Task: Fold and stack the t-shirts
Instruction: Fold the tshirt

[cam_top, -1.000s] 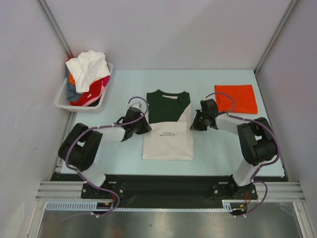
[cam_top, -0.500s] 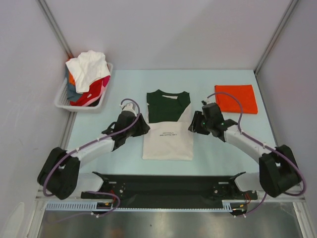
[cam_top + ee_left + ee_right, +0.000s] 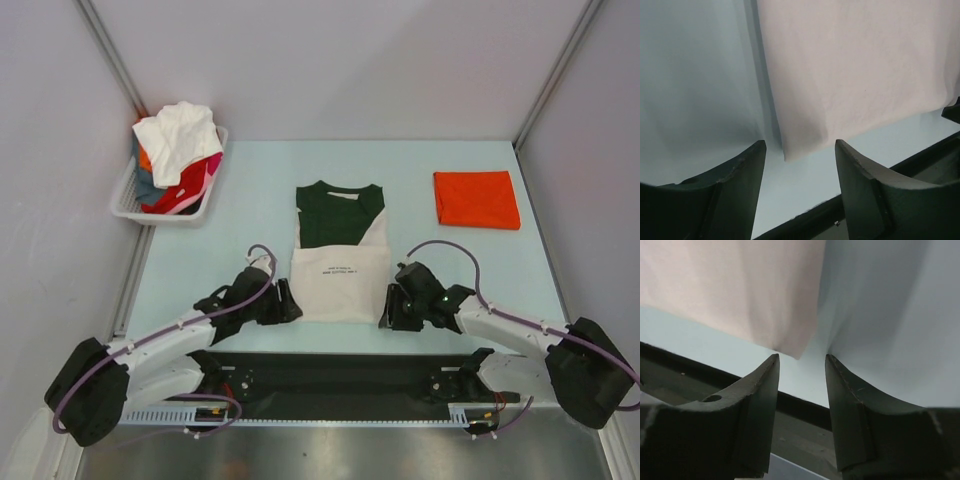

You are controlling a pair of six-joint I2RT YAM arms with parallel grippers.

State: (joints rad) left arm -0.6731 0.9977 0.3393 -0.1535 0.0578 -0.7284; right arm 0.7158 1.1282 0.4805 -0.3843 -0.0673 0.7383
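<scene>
left gripper (image 3: 285,300) and right gripper (image 3: 390,308) both unclenched at the near corners of the cream shirt (image 3: 340,285)

top view: two arms reach in low from the bottom of the frame, one claw on each side of the one cream shirt. it lies flat in the middle of the pale table (image 3: 230,200), with its dark green shoulders toward the top of the frame and a small dark print on the chest. the left gripper sits just beside the shirt's lower left corner, the right gripper just beside the lower right one. one orange-red shirt (image 3: 476,198), folded into a neat rectangle, lies in the upper right, well apart from the rest. one white basket (image 3: 125,205) stands in the upper left, holding a pile of shirts (image 3: 178,150): a white one on top, with red, pink and orange cloth beneath. how many are in it cannot be told.

left wrist view: the left gripper (image 3: 799,150) has its two fingers (image 3: 740,190) standing apart, clamping nothing. the cream shirt (image 3: 850,75) fills the upper right, and its corner points down into the gap between the fingertips. a black rail (image 3: 920,155) crosses the lower right.

right wrist view: the right gripper (image 3: 801,360) also stands open and grips nothing. the cream shirt (image 3: 730,285) fills the upper left, its corner just above the gap.
</scene>
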